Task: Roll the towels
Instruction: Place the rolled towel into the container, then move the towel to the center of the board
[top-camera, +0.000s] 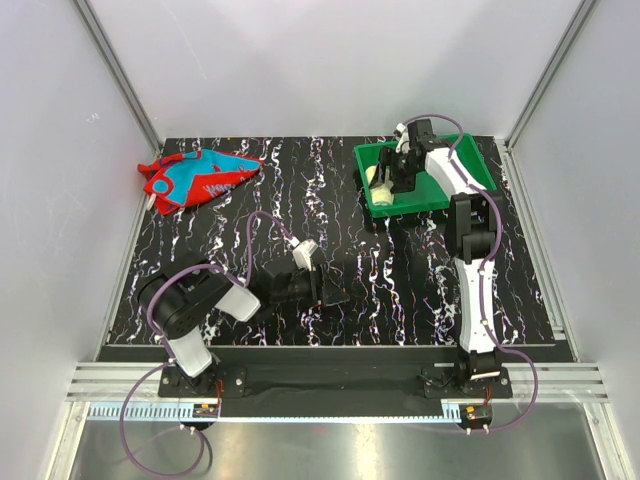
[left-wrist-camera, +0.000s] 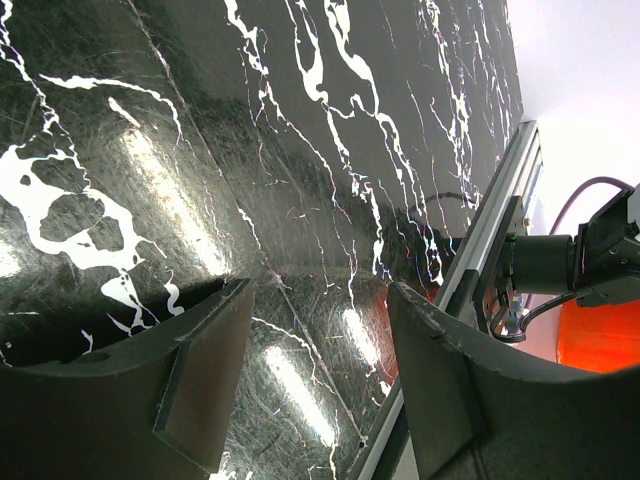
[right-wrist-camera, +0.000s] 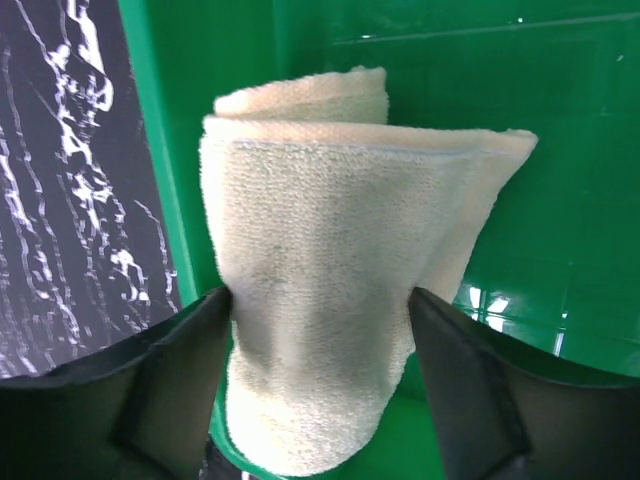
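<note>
The pale yellow towel (right-wrist-camera: 320, 260) is rolled up and sits between the fingers of my right gripper (right-wrist-camera: 320, 300), which are opening to let it go inside the green tray (right-wrist-camera: 560, 200). In the top view the right gripper (top-camera: 400, 175) is over the tray's left half, with the yellow towel (top-camera: 378, 180) showing beside it. The red towel with teal-blue patterns (top-camera: 195, 177) lies crumpled and unrolled at the back left of the table. My left gripper (top-camera: 318, 285) is open and empty, low over the marbled table near the front middle; it also shows in the left wrist view (left-wrist-camera: 320, 290).
The green tray (top-camera: 470, 150) stands at the back right of the black marbled table (top-camera: 300, 200). White walls close in the sides and back. The table's metal front rail (left-wrist-camera: 500, 230) runs near the left gripper.
</note>
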